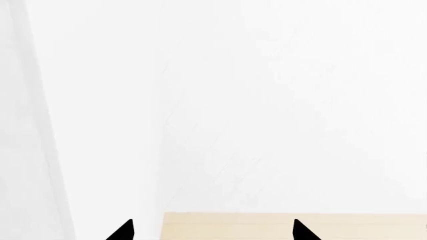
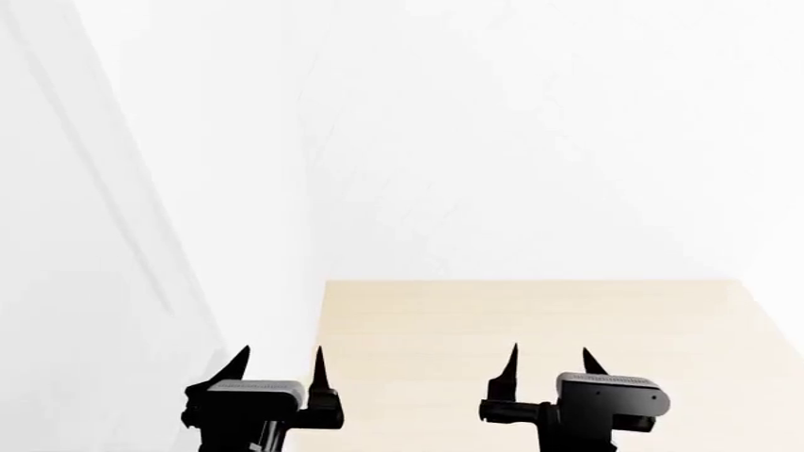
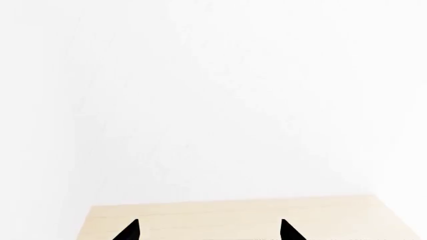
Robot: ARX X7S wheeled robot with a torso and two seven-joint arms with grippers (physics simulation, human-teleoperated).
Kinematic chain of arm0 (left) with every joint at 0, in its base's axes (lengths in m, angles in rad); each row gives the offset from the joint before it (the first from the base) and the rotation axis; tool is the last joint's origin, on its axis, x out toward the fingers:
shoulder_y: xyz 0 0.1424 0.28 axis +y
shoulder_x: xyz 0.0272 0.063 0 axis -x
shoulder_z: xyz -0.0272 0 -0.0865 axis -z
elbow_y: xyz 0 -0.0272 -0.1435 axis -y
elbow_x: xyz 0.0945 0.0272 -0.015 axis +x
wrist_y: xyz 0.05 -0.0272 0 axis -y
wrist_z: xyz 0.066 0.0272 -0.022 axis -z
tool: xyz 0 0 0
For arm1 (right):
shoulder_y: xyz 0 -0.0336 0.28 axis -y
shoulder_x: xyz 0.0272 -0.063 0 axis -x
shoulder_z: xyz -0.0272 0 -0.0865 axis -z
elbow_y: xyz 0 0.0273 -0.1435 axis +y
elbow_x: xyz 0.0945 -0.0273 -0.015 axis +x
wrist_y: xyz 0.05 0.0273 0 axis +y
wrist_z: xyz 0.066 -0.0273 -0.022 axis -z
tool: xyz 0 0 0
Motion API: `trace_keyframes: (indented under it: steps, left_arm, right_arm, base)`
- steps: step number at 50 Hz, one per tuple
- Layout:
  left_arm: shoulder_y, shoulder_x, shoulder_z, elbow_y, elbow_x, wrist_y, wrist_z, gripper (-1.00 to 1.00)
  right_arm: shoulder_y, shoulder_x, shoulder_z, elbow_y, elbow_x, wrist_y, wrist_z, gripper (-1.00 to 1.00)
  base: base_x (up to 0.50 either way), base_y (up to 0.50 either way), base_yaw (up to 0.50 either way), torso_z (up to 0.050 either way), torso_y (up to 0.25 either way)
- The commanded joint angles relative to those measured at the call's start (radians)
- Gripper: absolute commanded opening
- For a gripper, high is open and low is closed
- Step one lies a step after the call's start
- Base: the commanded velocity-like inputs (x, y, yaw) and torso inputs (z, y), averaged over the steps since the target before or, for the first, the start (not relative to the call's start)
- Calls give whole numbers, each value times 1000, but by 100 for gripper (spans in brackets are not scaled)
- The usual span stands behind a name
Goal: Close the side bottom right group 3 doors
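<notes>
Both the left gripper (image 2: pixel 278 363) and the right gripper (image 2: pixel 549 361) stand with fingers spread apart, holding and touching nothing, above a pale wooden counter (image 2: pixel 528 320). The white panel (image 2: pixel 138 235) at left may be a cabinet door; no handle shows.

All views face white wall (image 2: pixel 528 141) – share wood surface (image 2: pixel 528 320).

You are looking down at a pale wooden surface (image 2: pixel 540 320) running up to plain white walls; in all three views you are seeing only bare wood grain across its visible part.
</notes>
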Motion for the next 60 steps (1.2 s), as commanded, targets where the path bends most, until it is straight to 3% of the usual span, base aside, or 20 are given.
trace_keyframes:
  steps: [1,20,34,45,60]
  left_arm:
    - [0,1,4,2,-1,-2,-1,100]
    - [5,-33,2,93,-13,-57,-35,100]
    - [48,-219,-38,460,-115,-311,-149,100]
    - [231,-369,-114,697,-208,-346,-246,100]
    - [608,-525,-295,836,-277,-184,-330,100]
  right_arm:
    - [-2,-1,6,6,6,-6,0,100]
    - [-4,-4,7,19,15,-21,-16,100]
    - [-3,-3,10,26,28,-32,-33,100]
    - [-6,-2,12,23,34,-41,-40,100]
    - [-6,-3,7,26,29,-42,-43,100]
  base:
    - [0,0,0,0,0]
    - [0,0,0,0,0]
    - [0,0,0,0,0]
    - [0,0,0,0,0]
    - [0,0,0,0,0]
